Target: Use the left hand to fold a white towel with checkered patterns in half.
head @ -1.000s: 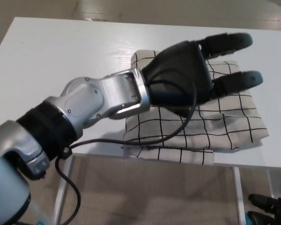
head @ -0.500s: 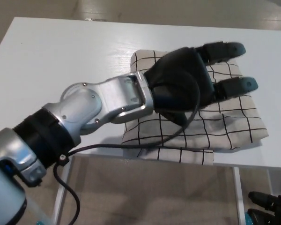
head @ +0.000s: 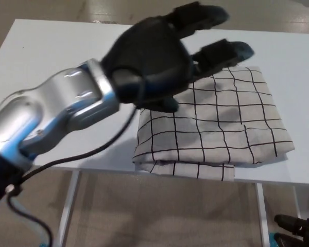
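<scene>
I read this as a plain indoor test room: bare white table (head: 51, 56) on thin legs, beige floor (head: 159, 211).

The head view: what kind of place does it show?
Probably an indoor test or lab space: a plain white table on thin metal legs, a pale floor, and only a folded checkered towel under the raised left hand.

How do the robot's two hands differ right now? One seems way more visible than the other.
The left hand fills the upper middle of the view, raised over the checkered towel with its fingers spread apart, holding nothing. The right hand shows only as a few fingertips in the bottom right corner, below the table edge and well clear of the towel; its state cannot be judged. Both are black.
</scene>
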